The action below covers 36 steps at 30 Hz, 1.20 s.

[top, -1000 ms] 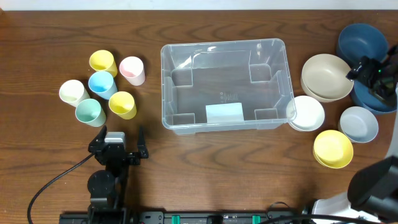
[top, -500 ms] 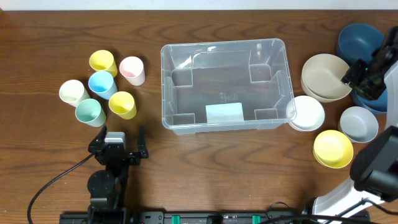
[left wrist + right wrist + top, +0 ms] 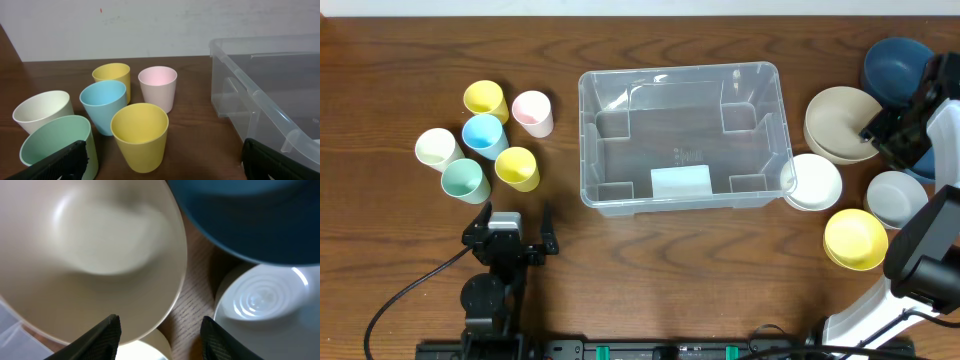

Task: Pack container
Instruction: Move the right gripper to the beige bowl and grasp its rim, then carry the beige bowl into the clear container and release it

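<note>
my right gripper point(image 3: 160, 330) has shifted to the beige bowl point(image 3: 100, 245) rim, jaws half-narrowed astride it, seemingly unclamped: first pick for the empty container point(image 3: 670, 130).

A robot lab setup, not a home: a wood-grain desk point(image 3: 650, 270) against a bare white wall point(image 3: 165, 25), with an arm mount point(image 3: 488, 298) and a black cable point(image 3: 420, 277) at its edge.

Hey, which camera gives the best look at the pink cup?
The left wrist view: the pink cup stands close and side-on, its wall and rim both clear. The overhead view shows it only small and from above, beside the other cups. The right wrist view does not show it at all.
</note>
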Tool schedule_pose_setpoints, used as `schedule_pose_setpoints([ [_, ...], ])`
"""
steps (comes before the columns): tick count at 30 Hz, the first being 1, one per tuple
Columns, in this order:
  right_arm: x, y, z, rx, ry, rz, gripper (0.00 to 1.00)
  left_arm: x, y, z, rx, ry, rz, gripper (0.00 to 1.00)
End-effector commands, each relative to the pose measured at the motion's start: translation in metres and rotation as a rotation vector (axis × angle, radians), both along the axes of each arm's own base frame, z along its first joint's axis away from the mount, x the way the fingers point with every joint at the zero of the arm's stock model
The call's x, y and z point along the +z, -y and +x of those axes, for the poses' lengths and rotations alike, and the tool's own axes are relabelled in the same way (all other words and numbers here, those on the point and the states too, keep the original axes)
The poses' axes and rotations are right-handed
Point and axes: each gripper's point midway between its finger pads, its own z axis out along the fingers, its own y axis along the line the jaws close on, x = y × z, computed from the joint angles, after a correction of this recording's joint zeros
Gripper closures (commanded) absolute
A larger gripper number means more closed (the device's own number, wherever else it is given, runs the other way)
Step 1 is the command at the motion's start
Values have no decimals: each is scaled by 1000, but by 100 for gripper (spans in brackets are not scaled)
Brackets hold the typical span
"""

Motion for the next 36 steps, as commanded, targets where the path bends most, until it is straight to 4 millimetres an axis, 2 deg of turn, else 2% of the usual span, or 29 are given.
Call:
schedule_pose_setpoints([
  [1,-23,-8,-8,-26,-41,30,47,-16,0,-1,-2,-53,3,2],
  [4,-32,-9,-11,-26,-44,32,47,-16,0,-1,-2,-53,3,2],
  [8,-33,-8,-7,-26,-26,24,50,-16,0,-1,-2,-53,3,2],
  [21,-43,-11,-2,-29,2,17,78,-16,0,-1,-2,-53,3,2],
  [30,-42,-15,6,-14,22,9,98,-16,0,-1,-2,-53,3,2],
  [36,-41,-13,9,-13,38,3,99,-16,0,-1,-2,-53,3,2],
])
